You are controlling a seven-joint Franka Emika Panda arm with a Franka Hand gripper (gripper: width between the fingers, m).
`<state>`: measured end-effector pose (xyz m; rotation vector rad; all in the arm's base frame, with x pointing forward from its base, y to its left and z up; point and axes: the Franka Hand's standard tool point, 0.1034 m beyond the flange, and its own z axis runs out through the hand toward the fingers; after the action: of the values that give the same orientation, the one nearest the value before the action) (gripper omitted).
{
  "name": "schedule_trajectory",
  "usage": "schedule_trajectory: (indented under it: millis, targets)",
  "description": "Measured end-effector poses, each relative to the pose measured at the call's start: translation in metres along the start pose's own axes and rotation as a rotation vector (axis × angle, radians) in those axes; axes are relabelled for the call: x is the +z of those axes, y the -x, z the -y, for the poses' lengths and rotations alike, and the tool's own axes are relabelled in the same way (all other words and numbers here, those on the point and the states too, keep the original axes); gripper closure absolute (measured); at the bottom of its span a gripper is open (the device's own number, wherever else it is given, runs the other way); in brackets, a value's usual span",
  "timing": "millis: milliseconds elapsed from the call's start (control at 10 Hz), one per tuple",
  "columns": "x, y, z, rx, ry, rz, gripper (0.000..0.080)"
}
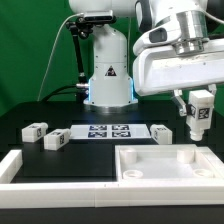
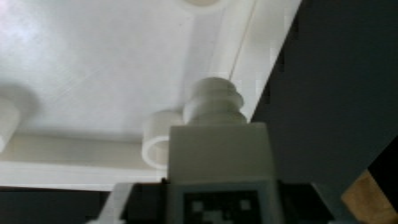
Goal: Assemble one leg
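Leg (image 1: 197, 118) number one hung upright in my pincer (image 1: 199, 104). My two fingers were clamped on its upper part, and its tagged face was turned toward the exterior camera. Below and slightly in front of the pincer lay the square white tabletop (image 1: 160, 178), rim upward. The leg's lower end was clear of it, with dark table showing between the two in the exterior view.

Through my wrist camera I looked down the leg (image 2: 217, 150), past its tag to its narrower stepped tip. The tip pointed at the tabletop's (image 2: 107, 60) inner face, just inside the raised rim and close to a round white boss (image 2: 157, 150).

On the black table (image 1: 90, 152), a second leg (image 1: 161, 131) lay near the pincer, toward the exterior view's left. A third leg (image 1: 57, 139) and a fourth leg (image 1: 37, 128) lay well apart from me on that same side. The marker board (image 1: 105, 131) lay between the second and third.
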<state>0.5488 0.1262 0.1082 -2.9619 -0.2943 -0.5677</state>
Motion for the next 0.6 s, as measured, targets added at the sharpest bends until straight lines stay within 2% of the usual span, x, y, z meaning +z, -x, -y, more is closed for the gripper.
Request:
schedule_trajectory:
  millis: [300, 400, 600]
  targets:
    - [0.002, 0.0, -0.003, -0.001, 0.01, -0.048, 0.0512]
    - [0.007, 0.003, -0.004, -0.014, 0.009, -0.037, 0.0512]
    - [0.023, -0.021, -0.012, -0.03, 0.0, -0.034, 0.0512]
